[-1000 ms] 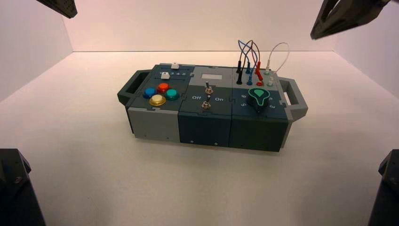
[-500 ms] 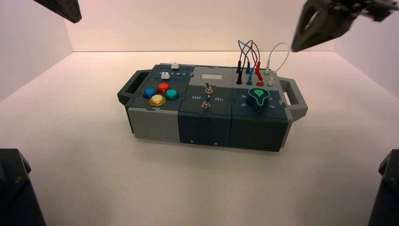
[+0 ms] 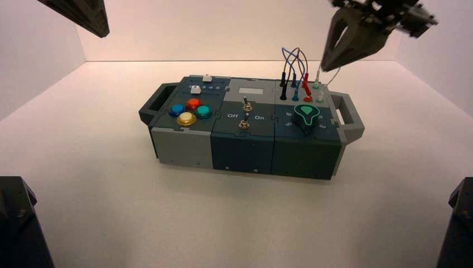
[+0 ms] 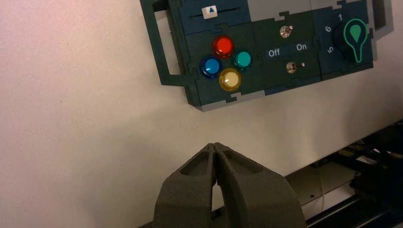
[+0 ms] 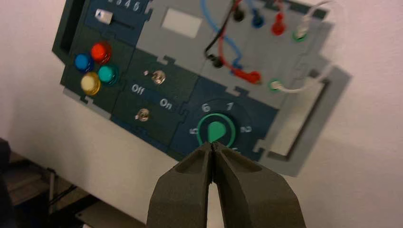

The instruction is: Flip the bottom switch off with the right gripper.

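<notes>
Item: white matte tabletop (image 3: pixel 111 184), bearing one dark teal and grey plastic control box (image 3: pixel 245 151) with a carry handle at each end.

Near row of the box top, left to right: cluster of four round buttons, yellow (image 3: pixel 186 119), blue (image 3: pixel 177 109), red (image 3: pixel 193 104) and green (image 3: pixel 203 111); the bottom switch (image 3: pixel 244 123), a small silver metal toggle lever on a round nut, set in the middle section just nearer the front edge than the white "Off" and "On" lettering; a green-faced black rotary knob (image 3: pixel 306 115) ringed by white numerals on the right section.

Next row back: a second silver toggle (image 3: pixel 246 105) directly behind the lettering; two white slider caps (image 3: pixel 196 89) on the left section; a pale grey blank rectangular panel (image 3: pixel 250 90).

Far right corner: black, blue, red and white jumper wires (image 3: pixel 294 67) plugged into sockets and looping upward.

Right pincer (image 3: pixel 329 62): black claw with dark grey tapered fingers, in the air above the box's front right part, touching nothing. Its wrist view shows the fingertips (image 5: pixel 211 147) pressed together, empty, with the knob just beyond them and the bottom switch (image 5: pixel 142 114) well apart.

Left pincer (image 4: pixel 215 146): raised at far left, clear of the box; tips closed together, empty.
</notes>
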Available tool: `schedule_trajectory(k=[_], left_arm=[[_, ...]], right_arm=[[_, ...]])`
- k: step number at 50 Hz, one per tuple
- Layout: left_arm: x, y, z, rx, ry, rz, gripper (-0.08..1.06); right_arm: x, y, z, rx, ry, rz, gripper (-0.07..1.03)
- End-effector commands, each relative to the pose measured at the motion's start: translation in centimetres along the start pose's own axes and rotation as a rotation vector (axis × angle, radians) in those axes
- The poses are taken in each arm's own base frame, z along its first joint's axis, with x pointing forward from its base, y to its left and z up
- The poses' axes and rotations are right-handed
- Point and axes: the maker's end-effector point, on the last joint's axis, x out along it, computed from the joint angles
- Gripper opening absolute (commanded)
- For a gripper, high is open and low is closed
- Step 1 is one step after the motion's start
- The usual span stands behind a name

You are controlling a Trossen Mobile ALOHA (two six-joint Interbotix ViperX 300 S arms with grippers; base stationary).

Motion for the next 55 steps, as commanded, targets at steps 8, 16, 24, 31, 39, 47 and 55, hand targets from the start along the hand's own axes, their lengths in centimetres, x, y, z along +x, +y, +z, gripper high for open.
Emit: schedule_trajectory(k=[8, 16, 24, 31, 39, 47, 55], left_arm=[[0.7, 0.0, 1.1, -0.002, -0.023, 0.002, -0.03], [2.8, 0.4, 1.8, -0.020, -0.040, 0.010, -0.03], [4.6, 0.8, 2.3, -0.037, -0.028, 0.018, -0.03], [5.8, 1.0, 2.8, -0.051, -0.011, 0.025, -0.03], [6.8, 2.0, 3.3, -0.088, -0.010, 0.038, -0.03], [7.5, 3.1, 3.6, -0.123, -0.009, 0.055, -0.03], [8.1, 4.4, 4.3, -0.165, -0.010, 0.070, -0.03]], right_arm=[[0.5, 0.8, 1.0, 0.010, -0.012, 0.016, -0.02], [0.7, 2.1, 1.1, 0.000, -0.002, 0.042, -0.02], [1.1, 3.9, 1.3, -0.020, 0.014, 0.064, -0.02], [1.8, 5.3, 1.4, -0.042, 0.041, 0.075, -0.02], [2.9, 6.2, 1.1, -0.047, 0.077, 0.075, -0.02], [3.4, 6.2, 0.9, -0.045, 0.094, 0.069, -0.02], [3.7, 6.1, 0.8, -0.027, 0.102, 0.064, -0.02]])
